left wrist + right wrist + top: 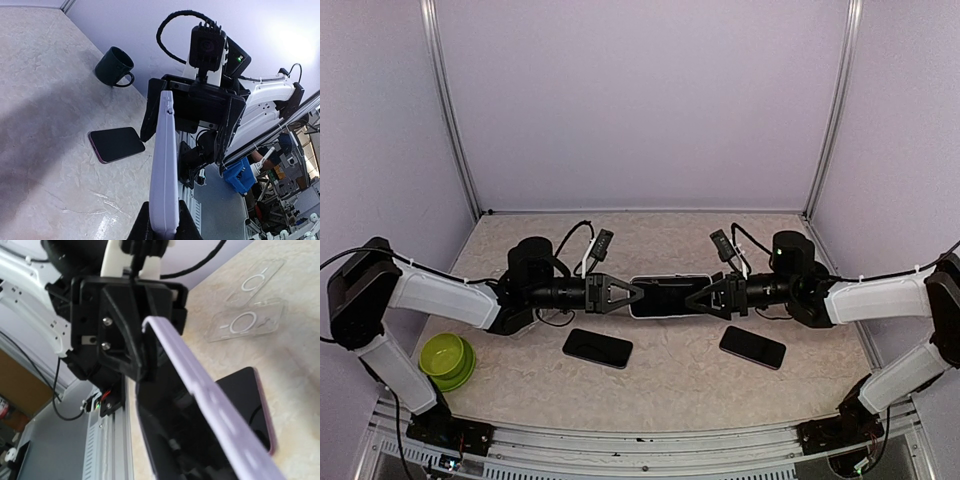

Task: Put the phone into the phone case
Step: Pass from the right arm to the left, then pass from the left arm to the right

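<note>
Phone case [164, 165], clenched at 9 o'clock by left gripper [634, 293] alone; right gripper [696, 298], fingers released at 3 o'clock, risks it sagging or dropping.

My bench [670, 385]: pale beige slab with marbled veining, matte. Plain lilac walls [640, 100] enclose it on three sides, joined at the back corners by aluminium posts [450, 110]. Aluminium rail [650, 440] along my near edge. Light is even and soft, shadows faint.
</note>
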`<action>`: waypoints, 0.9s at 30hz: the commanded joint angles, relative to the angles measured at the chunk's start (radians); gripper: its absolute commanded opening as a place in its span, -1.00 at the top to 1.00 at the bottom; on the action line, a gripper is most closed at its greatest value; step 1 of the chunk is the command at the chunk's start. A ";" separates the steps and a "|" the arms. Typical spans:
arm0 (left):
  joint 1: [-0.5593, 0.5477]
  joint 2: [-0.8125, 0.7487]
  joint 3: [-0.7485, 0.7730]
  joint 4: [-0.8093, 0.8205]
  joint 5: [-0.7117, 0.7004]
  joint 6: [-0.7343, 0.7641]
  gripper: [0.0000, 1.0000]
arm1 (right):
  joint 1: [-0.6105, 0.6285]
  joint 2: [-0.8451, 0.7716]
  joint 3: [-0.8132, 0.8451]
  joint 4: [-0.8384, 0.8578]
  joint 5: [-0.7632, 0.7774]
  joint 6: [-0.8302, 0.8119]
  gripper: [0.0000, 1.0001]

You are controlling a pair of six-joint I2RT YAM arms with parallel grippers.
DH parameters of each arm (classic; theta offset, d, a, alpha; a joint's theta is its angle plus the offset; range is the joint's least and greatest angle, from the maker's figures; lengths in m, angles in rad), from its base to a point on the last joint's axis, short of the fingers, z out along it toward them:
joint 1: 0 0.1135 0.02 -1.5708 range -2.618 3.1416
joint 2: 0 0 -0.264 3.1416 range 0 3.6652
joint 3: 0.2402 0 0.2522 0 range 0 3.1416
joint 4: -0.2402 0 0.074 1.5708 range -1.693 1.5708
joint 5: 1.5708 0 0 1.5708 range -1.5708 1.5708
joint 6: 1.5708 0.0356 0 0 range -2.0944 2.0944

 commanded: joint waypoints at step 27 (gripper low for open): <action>0.011 -0.064 -0.108 0.255 -0.138 -0.087 0.70 | -0.012 0.169 -0.043 0.522 0.070 0.486 1.00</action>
